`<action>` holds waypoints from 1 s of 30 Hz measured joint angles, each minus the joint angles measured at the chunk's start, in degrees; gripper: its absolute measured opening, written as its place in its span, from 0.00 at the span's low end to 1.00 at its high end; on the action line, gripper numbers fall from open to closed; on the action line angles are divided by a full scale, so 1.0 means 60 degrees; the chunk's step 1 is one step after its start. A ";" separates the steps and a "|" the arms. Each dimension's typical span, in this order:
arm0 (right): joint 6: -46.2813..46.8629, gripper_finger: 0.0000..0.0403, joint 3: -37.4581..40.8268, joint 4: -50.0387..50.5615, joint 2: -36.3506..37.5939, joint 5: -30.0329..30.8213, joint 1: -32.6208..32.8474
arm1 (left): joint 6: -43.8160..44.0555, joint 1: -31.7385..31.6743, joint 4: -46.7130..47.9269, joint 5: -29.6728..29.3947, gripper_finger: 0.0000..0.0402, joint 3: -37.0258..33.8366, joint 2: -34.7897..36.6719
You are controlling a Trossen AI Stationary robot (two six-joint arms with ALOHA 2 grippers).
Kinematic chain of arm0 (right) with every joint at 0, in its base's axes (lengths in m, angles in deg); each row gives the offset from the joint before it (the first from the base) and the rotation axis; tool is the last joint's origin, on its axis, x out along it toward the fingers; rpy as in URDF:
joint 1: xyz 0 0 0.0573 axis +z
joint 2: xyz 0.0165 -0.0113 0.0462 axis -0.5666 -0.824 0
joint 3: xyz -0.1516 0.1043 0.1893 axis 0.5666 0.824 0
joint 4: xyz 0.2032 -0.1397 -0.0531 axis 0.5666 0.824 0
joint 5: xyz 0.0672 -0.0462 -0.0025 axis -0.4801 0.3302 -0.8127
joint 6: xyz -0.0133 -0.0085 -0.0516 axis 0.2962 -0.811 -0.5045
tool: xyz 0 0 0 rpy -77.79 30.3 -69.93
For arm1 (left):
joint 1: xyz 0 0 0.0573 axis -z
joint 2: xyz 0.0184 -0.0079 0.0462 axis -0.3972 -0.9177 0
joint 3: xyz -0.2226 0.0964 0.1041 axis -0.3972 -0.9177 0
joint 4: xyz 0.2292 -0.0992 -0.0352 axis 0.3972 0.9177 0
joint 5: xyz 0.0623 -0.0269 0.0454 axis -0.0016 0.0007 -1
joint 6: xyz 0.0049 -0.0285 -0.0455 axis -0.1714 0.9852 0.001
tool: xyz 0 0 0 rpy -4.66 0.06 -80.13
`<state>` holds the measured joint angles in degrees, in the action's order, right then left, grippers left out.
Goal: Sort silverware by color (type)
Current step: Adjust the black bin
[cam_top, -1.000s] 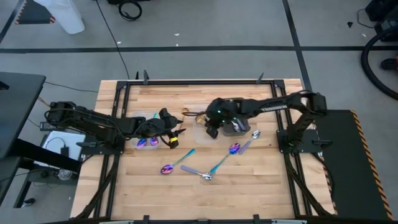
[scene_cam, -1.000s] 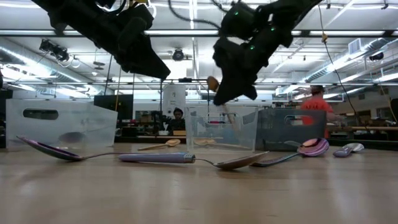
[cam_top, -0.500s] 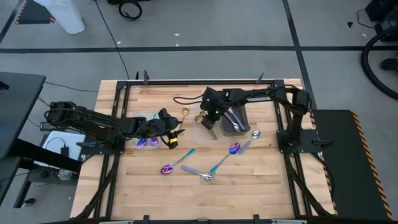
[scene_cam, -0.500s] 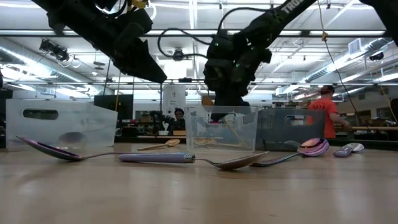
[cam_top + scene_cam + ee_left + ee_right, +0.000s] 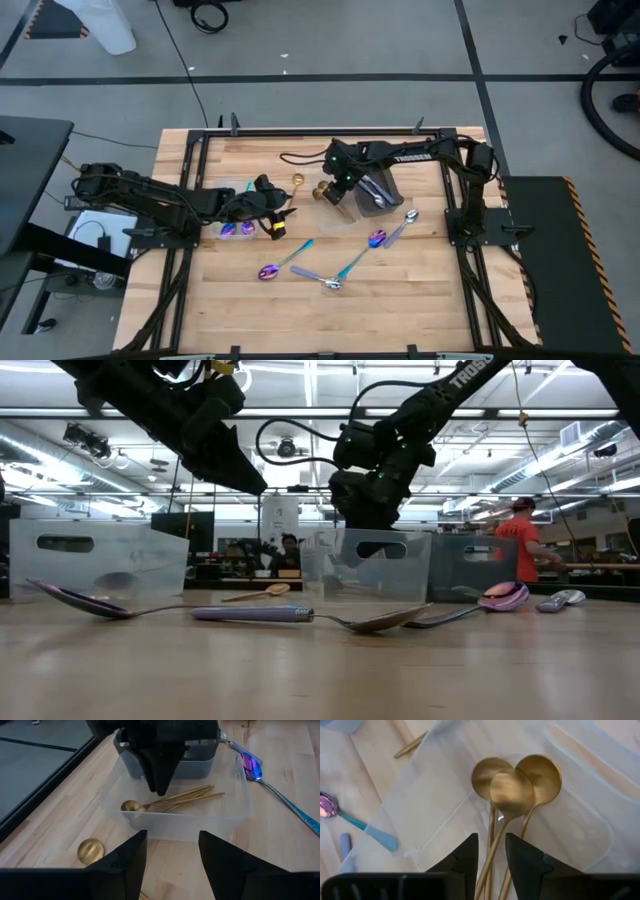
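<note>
Three gold spoons (image 5: 512, 790) lie side by side in a clear container (image 5: 335, 208) near the table's middle. My right gripper (image 5: 491, 855) points down into it, open. The top spoon's handle (image 5: 492, 847) runs between its fingers, and I see no touch. Another gold spoon (image 5: 91, 851) lies on the table beside the container. My left gripper (image 5: 170, 865) waits open to the left (image 5: 277, 218), holding nothing. Purple-blue spoons (image 5: 270, 271) (image 5: 377, 238) and silver ones (image 5: 410, 215) (image 5: 332, 284) lie on the near half of the table.
A dark grey tray (image 5: 378, 195) with silver pieces stands just to the right of the clear container. A second clear container (image 5: 238, 228) with purple spoons sits under my left arm. The table's near half has bare wood around the loose spoons. A person (image 5: 520, 540) stands in the room beyond.
My right gripper has swung toward the table's left and far side and come down into the clear container. The gold spoon it carried high above the container a second ago now lies inside with the other two.
</note>
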<state>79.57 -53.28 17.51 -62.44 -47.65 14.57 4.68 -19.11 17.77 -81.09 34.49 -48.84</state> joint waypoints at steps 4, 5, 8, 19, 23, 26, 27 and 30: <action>0.0067 0.30 0.0000 -0.0020 0.0162 -0.0004 0.0007 | 0.0001 0.0000 0.0043 0.0000 0.47 0.0000 0.0000; 0.0058 0.30 0.0000 0.0004 0.0252 -0.0004 0.0007 | 0.0004 0.0000 0.0071 0.0000 0.47 0.0000 0.0000; -0.0055 0.30 0.0004 0.0014 0.0629 0.0071 0.0043 | 0.0004 0.0000 0.0080 0.0000 0.47 0.0000 -0.0001; -0.0623 0.30 0.0029 0.1048 0.2259 0.2575 0.0894 | 0.0082 0.0000 0.0673 0.0000 0.47 0.0000 0.0049; -0.0621 0.30 0.0255 0.1204 0.2719 0.3172 0.1309 | 0.0106 0.0003 0.0751 -0.0001 0.47 0.0000 0.0157; -0.0587 0.30 0.0478 0.1201 0.3050 0.3476 0.1554 | 0.0108 0.0000 0.0784 0.0000 0.47 0.0000 0.0212; -0.0555 0.30 0.0557 0.1206 0.3161 0.3580 0.1620 | 0.0107 0.0000 0.0752 -0.0004 0.47 0.0000 0.0226; -0.0355 0.30 0.0861 0.1199 0.3476 0.3890 0.1780 | 0.0109 0.0000 0.0788 0.0000 0.47 0.0000 0.0226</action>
<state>77.44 -48.12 24.71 -41.58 -24.31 25.25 5.33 -19.11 22.50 -81.09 34.49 -47.49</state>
